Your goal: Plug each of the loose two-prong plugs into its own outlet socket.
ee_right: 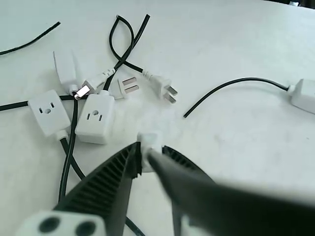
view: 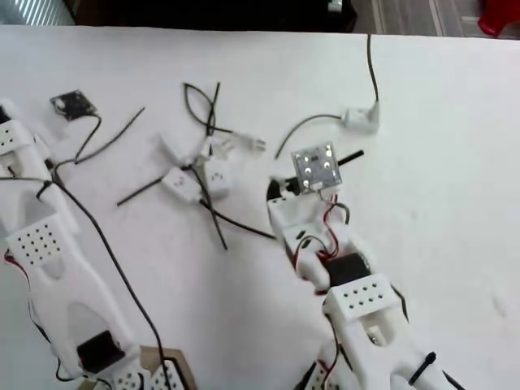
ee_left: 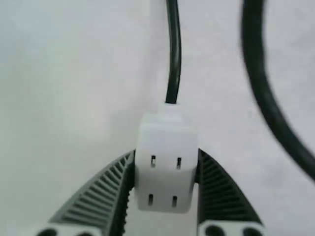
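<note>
White table (view: 455,244) (dark room beyond) strewn with plugs (ee_right: 160,88), sockets (ee_right: 94,118), black cords (view: 370,65).

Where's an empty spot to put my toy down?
Bare table lies on the right arm's outer side, nearer than the lone socket. Another patch sits between it and the left arm. The middle is crowded with sockets, plugs and cords.
</note>
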Controlling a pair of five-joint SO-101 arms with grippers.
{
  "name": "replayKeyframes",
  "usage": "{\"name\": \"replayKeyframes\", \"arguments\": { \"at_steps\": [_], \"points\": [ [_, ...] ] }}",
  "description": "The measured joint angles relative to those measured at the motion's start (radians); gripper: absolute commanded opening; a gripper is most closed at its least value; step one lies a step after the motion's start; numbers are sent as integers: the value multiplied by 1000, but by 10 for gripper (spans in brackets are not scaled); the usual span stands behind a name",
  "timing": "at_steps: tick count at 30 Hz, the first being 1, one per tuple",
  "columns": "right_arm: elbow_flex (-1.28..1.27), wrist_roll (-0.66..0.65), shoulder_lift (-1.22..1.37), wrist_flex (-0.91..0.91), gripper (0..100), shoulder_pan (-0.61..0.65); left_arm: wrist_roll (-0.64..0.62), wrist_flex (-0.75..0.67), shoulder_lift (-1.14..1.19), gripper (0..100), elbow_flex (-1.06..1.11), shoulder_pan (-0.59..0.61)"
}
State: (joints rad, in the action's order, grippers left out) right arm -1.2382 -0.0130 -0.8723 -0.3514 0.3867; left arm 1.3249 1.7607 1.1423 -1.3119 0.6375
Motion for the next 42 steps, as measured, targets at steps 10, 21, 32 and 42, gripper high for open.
{"name": "replayKeyframes", "arguments": {
  "at_steps": [10,21,32,42],
  "points": [
    [2,0,-9,-3,17,-89,-236,18,-2,22,-307,35],
    [58,0,-149,-121,17,-270,-410,18,-253,22,-121,-61],
    [86,0,-153,-124,17,-400,-555,17,-845,22,560,-440],
    [121,146,-153,-124,17,-537,-750,-167,-961,22,999,-890]
  ]
}}
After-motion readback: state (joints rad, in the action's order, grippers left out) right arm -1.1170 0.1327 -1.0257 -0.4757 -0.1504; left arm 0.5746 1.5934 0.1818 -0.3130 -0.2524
